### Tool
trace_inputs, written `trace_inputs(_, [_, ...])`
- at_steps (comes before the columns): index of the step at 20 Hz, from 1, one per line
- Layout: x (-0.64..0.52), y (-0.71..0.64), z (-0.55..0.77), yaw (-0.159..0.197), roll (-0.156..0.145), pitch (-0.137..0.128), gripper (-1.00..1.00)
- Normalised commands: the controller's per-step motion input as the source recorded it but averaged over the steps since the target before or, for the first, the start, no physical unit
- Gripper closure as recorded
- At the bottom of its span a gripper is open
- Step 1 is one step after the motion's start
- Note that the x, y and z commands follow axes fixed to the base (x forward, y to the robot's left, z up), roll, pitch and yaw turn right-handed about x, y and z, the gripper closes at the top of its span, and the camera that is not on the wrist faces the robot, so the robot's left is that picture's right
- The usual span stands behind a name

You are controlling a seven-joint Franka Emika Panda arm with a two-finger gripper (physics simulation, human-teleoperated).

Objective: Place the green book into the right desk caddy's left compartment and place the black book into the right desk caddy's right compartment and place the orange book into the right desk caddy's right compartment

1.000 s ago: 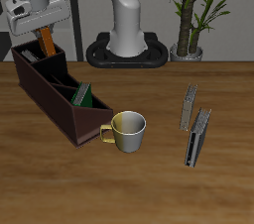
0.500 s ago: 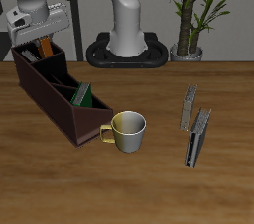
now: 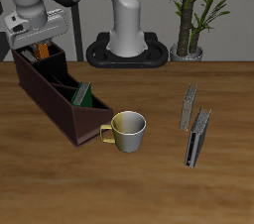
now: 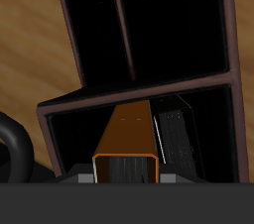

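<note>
Lower than a second ago, gripper point(image 3: 42, 46) clamped on the orange book point(image 4: 127, 141), now sunk partway into the caddy point(image 3: 60, 97)'s right compartment point(image 4: 149, 134) beside the black book point(image 4: 177, 137), green book point(image 3: 83, 95) already stowed, release apparently next.

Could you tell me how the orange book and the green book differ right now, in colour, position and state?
The orange book is orange and held in the pincer partway into the far end of the desk caddy; the green book is dark green and rests unheld inside the caddy. The orange book is partly lowered in at the caddy's back end; the green book leans in the smaller section nearer the mug. Both are at the same caddy.
</note>
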Motion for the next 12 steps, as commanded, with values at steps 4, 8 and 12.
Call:
trace_inputs(4, [0.01, 0.14, 0.12, 0.010, -0.001, -0.017, -1.00])
trace_inputs(8, [0.07, 0.24, 0.20, 0.019, 0.011, -0.034, -1.00])
trace_inputs(12, [0.04, 0.27, 0.18, 0.018, 0.044, -0.023, -1.00])
